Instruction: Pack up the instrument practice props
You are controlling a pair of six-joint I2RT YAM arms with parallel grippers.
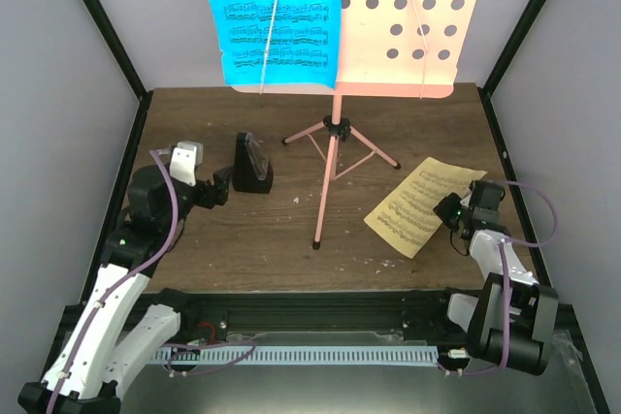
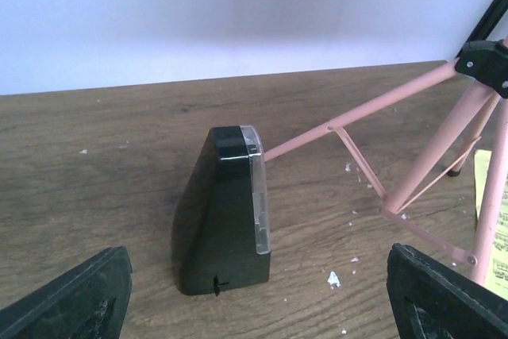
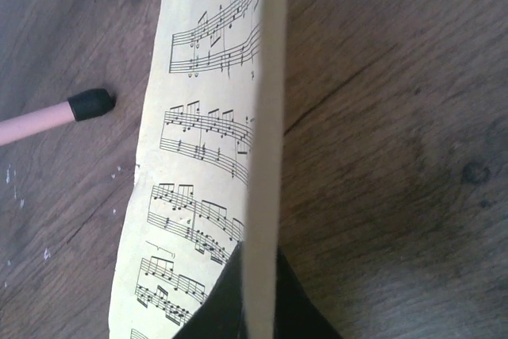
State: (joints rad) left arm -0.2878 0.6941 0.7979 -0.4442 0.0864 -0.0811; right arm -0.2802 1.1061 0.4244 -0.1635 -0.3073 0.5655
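Standing on the brown wooden desk (image 1: pixel 243 249), the small black pyramid metronome (image 1: pixel 252 164) is faced by the wide-open left gripper (image 1: pixel 221 186); the yellow printed sheet-music page (image 1: pixel 417 203) is clamped at its edge by the right gripper (image 1: pixel 450 211).

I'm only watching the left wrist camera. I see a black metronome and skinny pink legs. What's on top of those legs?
Observer: A pink music stand with round holes in its desk, and a blue sheet covering the desk's left half.
Operator: Is there any more music paper?
Observer: Yes, a yellow sheet is on the table, to the right of the stand's legs.
Operator: Is anybody holding it?
Observer: The right gripper is shut on its near edge, and that edge curls up off the wood.
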